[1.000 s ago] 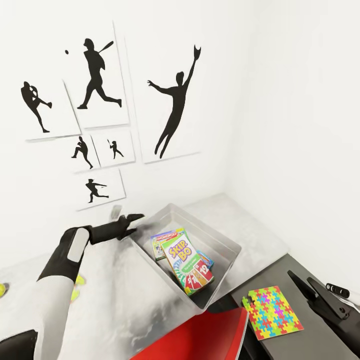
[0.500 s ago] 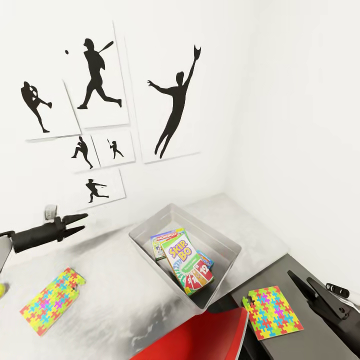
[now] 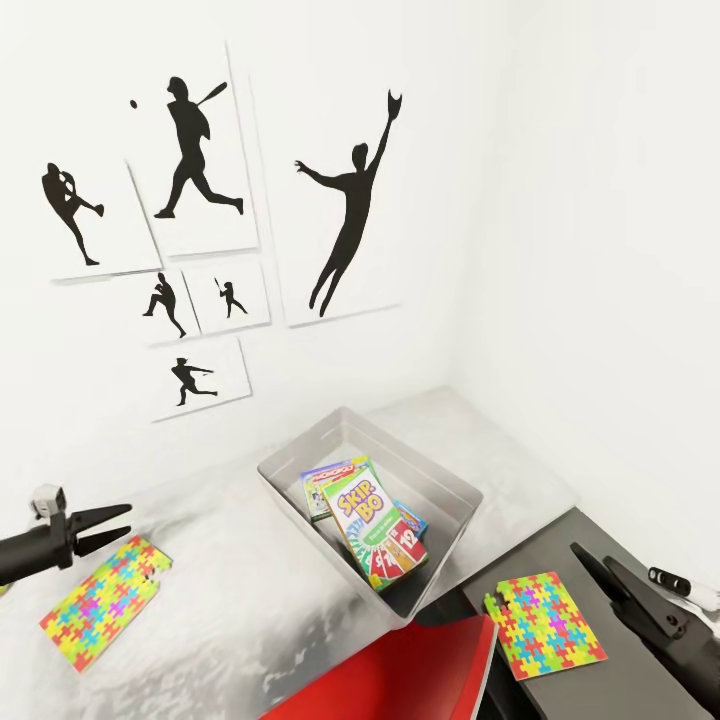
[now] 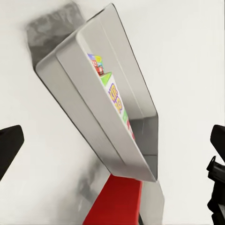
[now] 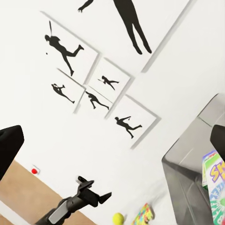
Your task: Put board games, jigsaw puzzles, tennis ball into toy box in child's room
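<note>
The left gripper [image 3: 112, 527] is hovering with jaws parted and empty just beside a jigsaw puzzle [image 3: 100, 602] lying flat on the table [image 3: 240, 560], likely light, stiff, best pinched by an edge.

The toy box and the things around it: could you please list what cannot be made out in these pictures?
- Toy box, head view: the Skip-Bo box covers most of the board games beneath; their number is unclear.
- Left wrist view: the near wall of the toy box hides most of its contents.
- Tennis ball, right wrist view: small, far.
- Right end effector, head view: arm cut off by the edge.
</note>
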Robot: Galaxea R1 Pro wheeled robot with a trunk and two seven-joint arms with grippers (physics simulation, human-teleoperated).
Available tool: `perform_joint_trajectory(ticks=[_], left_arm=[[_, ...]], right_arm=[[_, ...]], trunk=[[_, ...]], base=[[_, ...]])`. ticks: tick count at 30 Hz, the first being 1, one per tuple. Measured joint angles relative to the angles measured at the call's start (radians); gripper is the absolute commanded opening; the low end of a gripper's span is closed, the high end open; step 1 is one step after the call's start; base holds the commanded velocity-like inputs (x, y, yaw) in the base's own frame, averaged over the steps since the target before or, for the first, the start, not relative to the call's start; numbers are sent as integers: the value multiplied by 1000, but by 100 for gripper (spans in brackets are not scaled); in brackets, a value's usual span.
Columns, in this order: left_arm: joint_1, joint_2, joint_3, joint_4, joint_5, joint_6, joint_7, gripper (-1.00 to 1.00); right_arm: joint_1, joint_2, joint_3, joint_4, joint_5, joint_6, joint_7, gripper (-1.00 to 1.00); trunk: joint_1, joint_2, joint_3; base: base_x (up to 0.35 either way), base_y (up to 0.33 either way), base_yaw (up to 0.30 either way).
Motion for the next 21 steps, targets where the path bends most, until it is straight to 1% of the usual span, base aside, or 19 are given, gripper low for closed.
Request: perform_joint_trajectory(ticks=[3,6,12,18,21], left_arm=[[8,1,0,-2,-2,-18,-29,100],[10,1,0,-2,-3,-24,-39,100],[11,3,6,-1,-4,-28,-45,100],[12,3,8,-1,-4,-33,-46,100],[12,3,8,-1,-5,-40,-46,100]], right_arm=[[0,0,1,0,6,-9,-1,100],[0,4,2,0,17,-12,-3,100],[0,11,5,0,36,-15,-5,100],[0,12,6,0,39,-15,-6,100],[0,12,6,0,39,-14,-7,100]], trunk=[[0,0,0],[0,0,0],[0,0,0],[0,0,0],[0,0,0]], base=[[0,0,0],[0,0,0],[-28,0,0],[-60,0,0],[-145,0,0]])
